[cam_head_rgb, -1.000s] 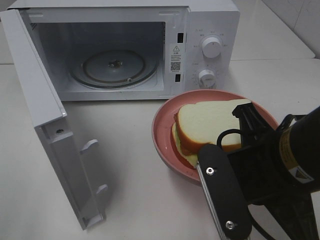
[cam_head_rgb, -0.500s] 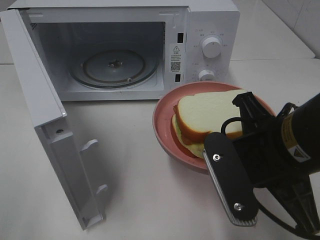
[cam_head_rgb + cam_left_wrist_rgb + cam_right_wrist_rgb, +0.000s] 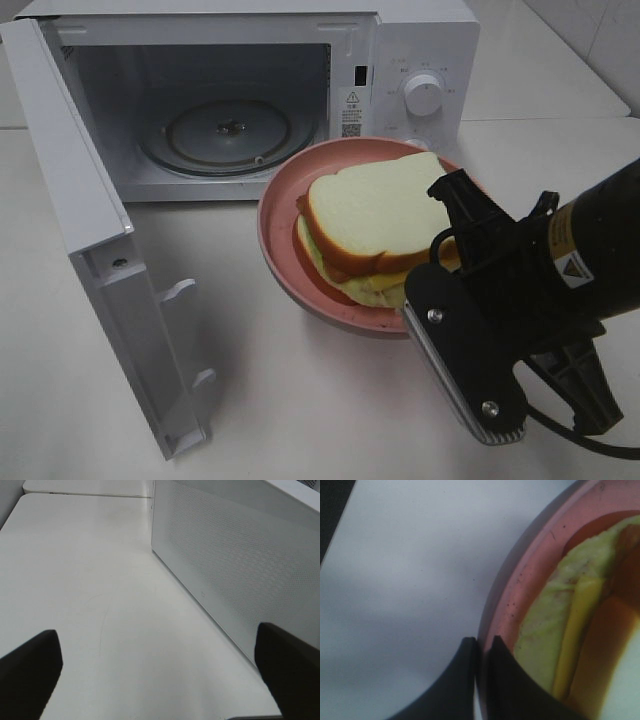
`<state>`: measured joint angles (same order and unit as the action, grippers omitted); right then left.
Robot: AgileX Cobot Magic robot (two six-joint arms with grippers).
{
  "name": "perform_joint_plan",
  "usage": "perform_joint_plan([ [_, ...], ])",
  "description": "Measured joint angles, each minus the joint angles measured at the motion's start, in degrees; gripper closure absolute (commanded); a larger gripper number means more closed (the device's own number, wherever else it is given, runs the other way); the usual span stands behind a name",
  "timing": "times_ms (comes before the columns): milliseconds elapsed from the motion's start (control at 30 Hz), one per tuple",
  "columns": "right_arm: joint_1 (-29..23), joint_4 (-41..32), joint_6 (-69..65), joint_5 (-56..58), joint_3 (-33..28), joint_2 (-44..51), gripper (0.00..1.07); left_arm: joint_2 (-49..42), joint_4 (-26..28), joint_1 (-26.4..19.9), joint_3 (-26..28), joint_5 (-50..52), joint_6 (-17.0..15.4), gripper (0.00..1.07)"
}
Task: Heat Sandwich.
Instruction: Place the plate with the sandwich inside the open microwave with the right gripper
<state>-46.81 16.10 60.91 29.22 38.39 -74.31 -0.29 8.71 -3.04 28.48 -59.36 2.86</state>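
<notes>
I find the right claw (image 3: 481,642) pinched nearly closed on the near rim of the pink plate (image 3: 280,215), one finger either side of the lip. The sandwich (image 3: 375,225) lies on that plate, just in front of the open microwave (image 3: 420,40) and not yet inside. The left claw (image 3: 160,667) stands wide and empty beside the microwave's perforated side.

Risks noted:
- The grip is thin and on one edge only. The plate could sag or twist out, and the sandwich could slide.
- The far rim may strike the cavity frame short of the turntable (image 3: 228,135).

Not verifiable: the arm body hides the fingertips in the high view, the plate covers the lower control panel, and I cannot confirm clearance over the table (image 3: 300,400)
</notes>
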Motion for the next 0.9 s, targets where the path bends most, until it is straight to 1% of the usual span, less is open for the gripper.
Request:
perform_joint_plan([
  [333,0.0,-0.5,3.1,-2.5,0.5,-5.4,1.07,0.0,0.0,0.0,0.0,0.0,0.0,0.03],
  [467,0.0,-0.5,4.0,-2.6,2.6,-7.9,1.07,0.0,0.0,0.0,0.0,0.0,0.0,0.03],
  [567,0.0,-1.5,6.1,-3.2,5.3,-10.4,1.07,0.0,0.0,0.0,0.0,0.0,0.0,0.03],
  [600,0.0,-1.5,6.1,-3.2,5.3,-10.4,1.07,0.0,0.0,0.0,0.0,0.0,0.0,0.03],
  [667,0.0,-3.5,8.4,-3.4,7.2,-12.3,1.07,0.0,0.0,0.0,0.0,0.0,0.0,0.03],
  [733,0.0,-4.1,9.3,-3.4,7.7,-13.0,1.07,0.0,0.0,0.0,0.0,0.0,0.0,0.03],
  [833,0.1,-7.5,13.6,-3.3,10.3,-15.6,1.07,0.0,0.0,0.0,0.0,0.0,0.0,0.03],
  [900,0.3,-8.3,14.7,-3.3,10.9,-16.2,1.07,0.0,0.0,0.0,0.0,0.0,0.0,0.03],
])
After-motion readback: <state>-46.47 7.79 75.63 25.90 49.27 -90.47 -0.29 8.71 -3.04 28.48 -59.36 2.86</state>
